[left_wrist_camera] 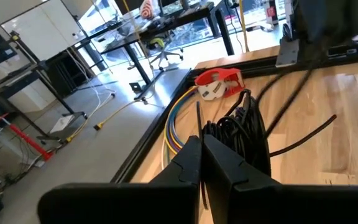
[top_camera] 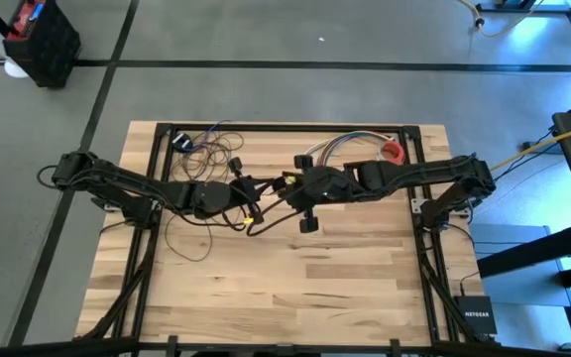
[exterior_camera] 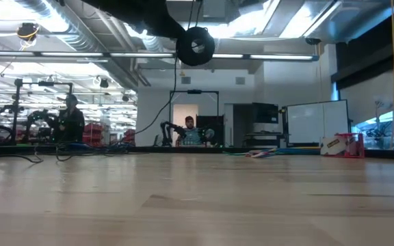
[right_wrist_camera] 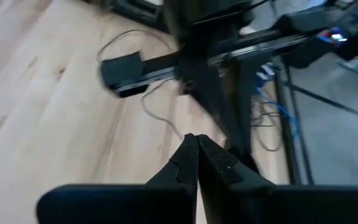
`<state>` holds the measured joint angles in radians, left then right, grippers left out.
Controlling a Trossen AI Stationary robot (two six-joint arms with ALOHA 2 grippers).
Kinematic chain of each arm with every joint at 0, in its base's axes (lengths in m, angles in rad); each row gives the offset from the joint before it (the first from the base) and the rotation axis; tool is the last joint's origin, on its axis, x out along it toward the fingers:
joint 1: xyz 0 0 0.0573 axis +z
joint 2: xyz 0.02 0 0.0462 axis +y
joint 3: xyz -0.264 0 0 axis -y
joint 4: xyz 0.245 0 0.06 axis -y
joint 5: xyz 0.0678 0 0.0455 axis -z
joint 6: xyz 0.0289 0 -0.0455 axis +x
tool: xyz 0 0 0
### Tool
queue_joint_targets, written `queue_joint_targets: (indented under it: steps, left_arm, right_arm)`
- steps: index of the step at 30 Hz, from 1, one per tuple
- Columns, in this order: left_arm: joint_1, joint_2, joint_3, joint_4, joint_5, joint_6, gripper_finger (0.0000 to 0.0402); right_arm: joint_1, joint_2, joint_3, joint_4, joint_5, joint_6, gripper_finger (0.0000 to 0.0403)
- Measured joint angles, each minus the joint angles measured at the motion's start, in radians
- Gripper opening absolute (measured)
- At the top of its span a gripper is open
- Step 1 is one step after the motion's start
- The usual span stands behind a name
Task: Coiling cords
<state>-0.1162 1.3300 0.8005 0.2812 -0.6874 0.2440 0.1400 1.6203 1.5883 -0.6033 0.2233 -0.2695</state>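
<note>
The cord is a thin dark wire. Its loose loops lie at the table's far left [top_camera: 211, 144], and a slack loop [top_camera: 188, 243] lies nearer the front. Both arms meet over the table's middle. My left gripper [left_wrist_camera: 202, 148] [top_camera: 258, 194] is shut, with a bundle of dark cord coils [left_wrist_camera: 241, 130] just beyond its fingertips. My right gripper [right_wrist_camera: 196, 140] [top_camera: 295, 186] is shut close beside it. A black round coil of cord hangs high above the table below the grippers, and a strand [exterior_camera: 174, 102] drops from beside it. My left gripper pinches a thin strand of the cord [left_wrist_camera: 198, 121] between its two fingertips, coming nearly level from the table's left. The coiled bundle hangs past the fingers, clear of the table. My right gripper has a thin strand [right_wrist_camera: 166, 121] running up to its shut fingertips; blur hides the contact itself. It slants down from the table's left.
A short bundle of multicoloured wires [top_camera: 350, 144] and a red-and-white object [top_camera: 393, 151] lie at the far right. A black frame rail [top_camera: 285, 127] runs along the far edge. The near half of the wooden table [top_camera: 295, 297] is bare. People stand in the room beyond [exterior_camera: 70, 123].
</note>
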Motion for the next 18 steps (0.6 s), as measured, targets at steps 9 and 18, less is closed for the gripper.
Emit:
queue_joint_targets:
  steps: [9, 18]
  left_arm:
    - [-0.002, 0.000, 0.002, 0.010, 0.010, 0.003, 0.0000]
    - [-0.006, 0.002, 0.000, 0.015, 0.001, 0.006, 0.0000]
  right_arm:
    - [-0.025, -0.007, 0.000, -0.020, -0.182, -0.102, 0.0005]
    - [-0.036, 0.034, 0.000, 0.000, -0.223, -0.271, 0.0005]
